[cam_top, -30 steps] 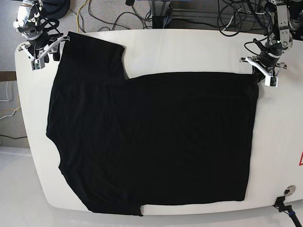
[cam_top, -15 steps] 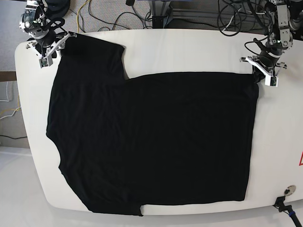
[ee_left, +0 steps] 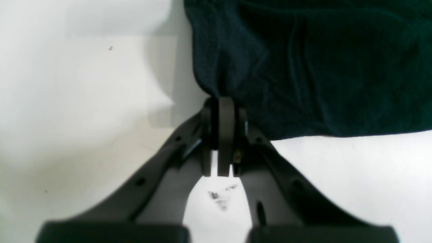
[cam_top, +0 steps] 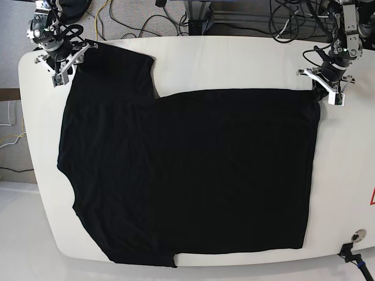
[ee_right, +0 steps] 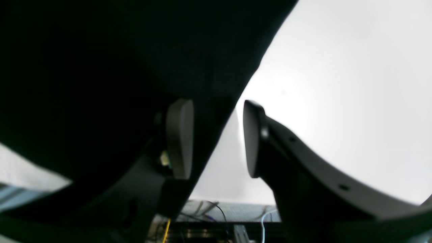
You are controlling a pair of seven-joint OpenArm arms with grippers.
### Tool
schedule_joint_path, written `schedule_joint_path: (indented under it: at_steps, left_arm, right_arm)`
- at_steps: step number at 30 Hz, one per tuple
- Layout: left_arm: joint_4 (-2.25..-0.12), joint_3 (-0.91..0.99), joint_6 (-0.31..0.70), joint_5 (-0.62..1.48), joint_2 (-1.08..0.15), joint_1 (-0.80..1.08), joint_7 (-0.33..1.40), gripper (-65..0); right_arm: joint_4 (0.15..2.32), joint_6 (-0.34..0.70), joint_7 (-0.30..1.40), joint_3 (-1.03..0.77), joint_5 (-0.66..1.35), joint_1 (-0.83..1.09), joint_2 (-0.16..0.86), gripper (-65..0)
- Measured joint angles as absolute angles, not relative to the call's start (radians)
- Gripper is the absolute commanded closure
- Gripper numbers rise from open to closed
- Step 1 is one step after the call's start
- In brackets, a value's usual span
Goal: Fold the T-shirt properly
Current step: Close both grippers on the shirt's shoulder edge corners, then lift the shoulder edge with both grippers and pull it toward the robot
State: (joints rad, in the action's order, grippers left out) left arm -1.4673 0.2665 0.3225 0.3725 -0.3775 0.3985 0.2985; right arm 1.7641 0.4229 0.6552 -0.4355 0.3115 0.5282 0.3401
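Observation:
The black T-shirt (cam_top: pixel 187 170) lies spread flat on the white table (cam_top: pixel 234 64), one sleeve reaching to the far left corner. My left gripper (cam_top: pixel 319 93) is at the shirt's far right corner, shut on a pinch of the cloth; in the left wrist view its fingers (ee_left: pixel 225 114) meet on the T-shirt (ee_left: pixel 320 67) corner. My right gripper (cam_top: pixel 71 63) stands open at the sleeve's far corner. In the right wrist view the T-shirt (ee_right: pixel 101 67) edge runs between the two pads (ee_right: pixel 179 138), which stay apart.
Cables (cam_top: pixel 146 20) and frame parts lie beyond the table's far edge. A small round metal fitting (cam_top: pixel 357 235) sits near the front right corner, with a red mark (cam_top: pixel 371 198) at the right edge. The shirt's near sleeve reaches the front edge.
My right gripper has moved a little right and down, at the sleeve's corner. The left gripper and the shirt have stayed put.

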Motion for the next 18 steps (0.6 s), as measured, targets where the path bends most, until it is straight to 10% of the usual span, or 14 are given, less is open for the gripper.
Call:
schedule_joint_path:
  at_steps: [18]
  left_arm:
    - [-1.469, 0.267, 0.323, 0.372, -0.377, 0.4, 0.299, 0.0]
  right_arm:
    - [1.625, 0.472, 0.598, -0.436, 0.345, 0.459, 0.351, -21.8]
